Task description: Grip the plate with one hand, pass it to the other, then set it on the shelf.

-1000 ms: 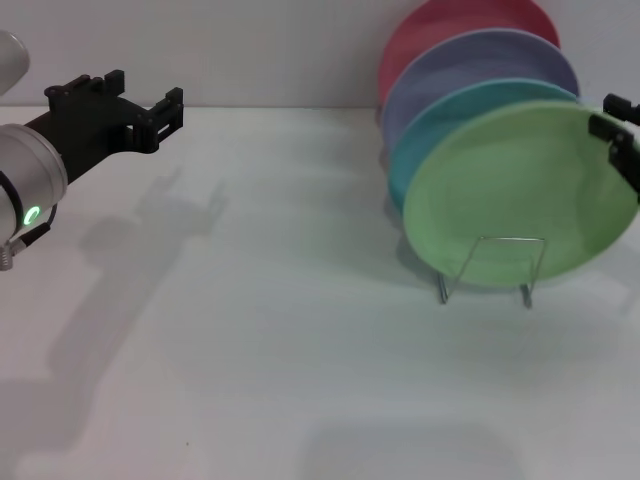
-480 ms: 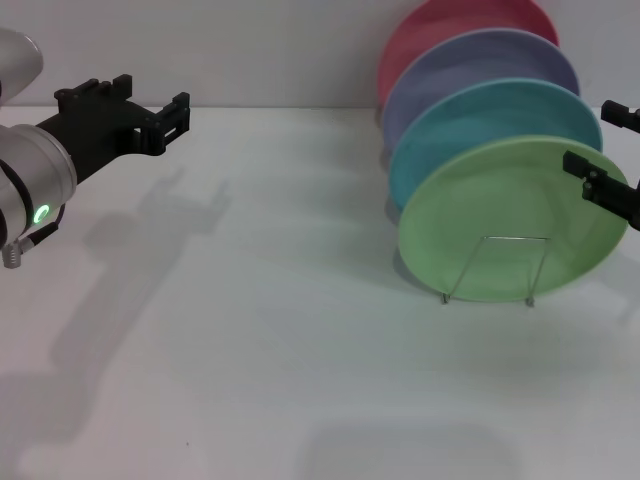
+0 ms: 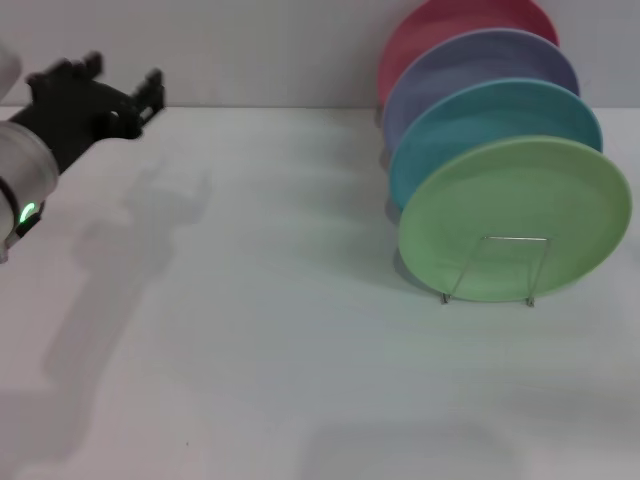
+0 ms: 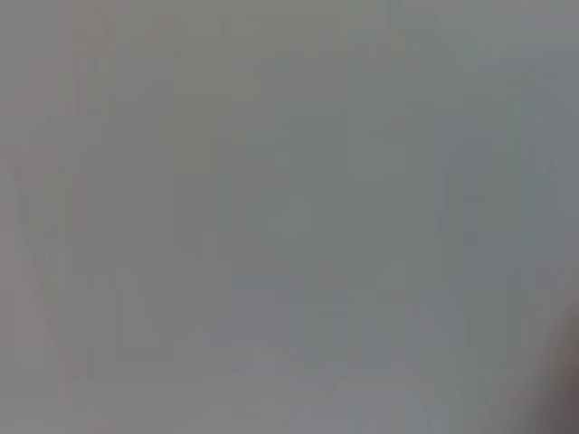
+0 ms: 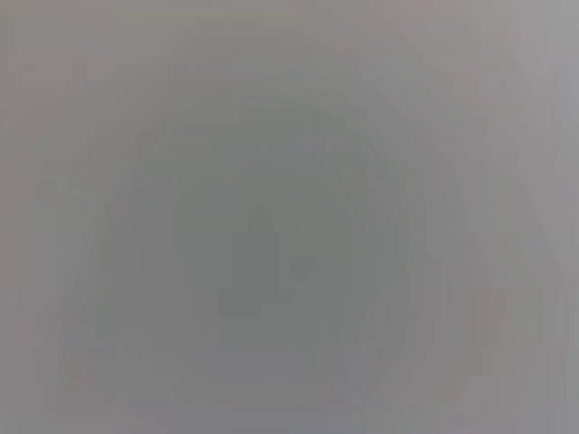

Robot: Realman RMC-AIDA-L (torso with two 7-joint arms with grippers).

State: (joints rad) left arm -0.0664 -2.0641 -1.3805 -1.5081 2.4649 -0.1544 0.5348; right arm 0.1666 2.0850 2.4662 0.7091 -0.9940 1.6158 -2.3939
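The light green plate [image 3: 515,215] stands upright on edge at the front of the wire shelf [image 3: 497,268], on the right side of the white table. Nothing grips it. My left gripper [image 3: 122,76] is far off at the upper left, above the table, open and empty. My right gripper is out of the head view. Both wrist views show only a flat grey blur, with no plate and no fingers.
Behind the green plate, the same rack holds a light blue plate [image 3: 480,120], a lavender plate [image 3: 470,65] and a pink plate [image 3: 440,25]. The white table [image 3: 260,330] stretches across the middle and front. A pale wall rises behind.
My right gripper, which was at the green plate's right rim, has drawn away out of view. The plate has settled lower in the rack. My left gripper has moved back to the left.
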